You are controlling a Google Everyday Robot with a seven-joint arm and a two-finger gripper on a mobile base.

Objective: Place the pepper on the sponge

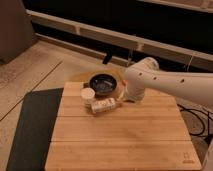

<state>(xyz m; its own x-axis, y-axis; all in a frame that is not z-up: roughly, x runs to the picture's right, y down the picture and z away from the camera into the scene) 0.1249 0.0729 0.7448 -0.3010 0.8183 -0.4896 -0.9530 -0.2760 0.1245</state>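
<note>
My white arm reaches in from the right and bends down at the back right of the wooden board. The gripper is raised beside the right rim of the dark bowl, mostly covered by the arm's bend. The pepper's red-orange tip shows between the bowl and the gripper. The sponge is hidden, with the arm covering the spot just right of the bowl. A pale-labelled bottle lies on its side in front of the bowl, close to the gripper.
A small cream cup stands left of the bottle. A dark mat lies along the board's left edge. Cables trail on the floor to the right. A dark wall with a ledge runs behind.
</note>
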